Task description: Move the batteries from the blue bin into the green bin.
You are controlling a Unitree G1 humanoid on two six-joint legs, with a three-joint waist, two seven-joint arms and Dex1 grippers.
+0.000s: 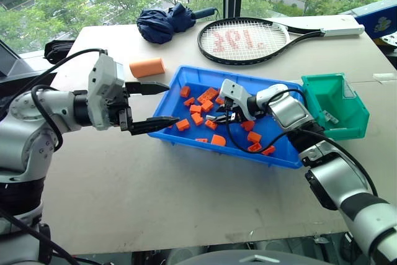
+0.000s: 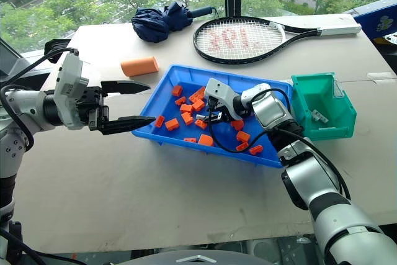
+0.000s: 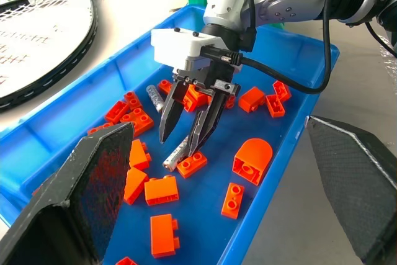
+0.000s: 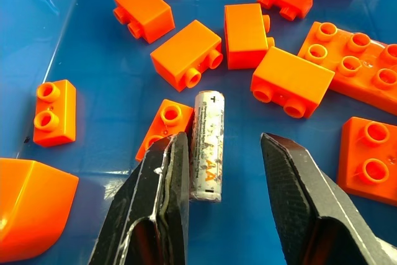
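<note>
Inside blue bin (image 1: 186,80), mid-floor: battery (image 4: 208,146), silver-grey, printed "AA", lying flat.
Right gripper (image 4: 218,178): partly open, closing, fingers straddling battery; 1 finger touching it, other apart.
Obstructions: orange bricks (image 4: 186,54) crowd battery's far end.
Green bin (image 1: 338,107): beside blue bin's right wall.
Left gripper (image 1: 162,103): released, at blue bin's left edge.
Desk (image 1: 155,184): near side bare.

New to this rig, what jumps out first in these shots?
The blue bin at mid-table, strewn with orange bricks, with the right gripper lowered into it, its fingers partly open either side of a silver battery lying on the bin floor. The left gripper hovers open at the bin's left edge. Behind lie a racket and a folded navy umbrella; the green bin sits at the blue bin's right end.
</note>
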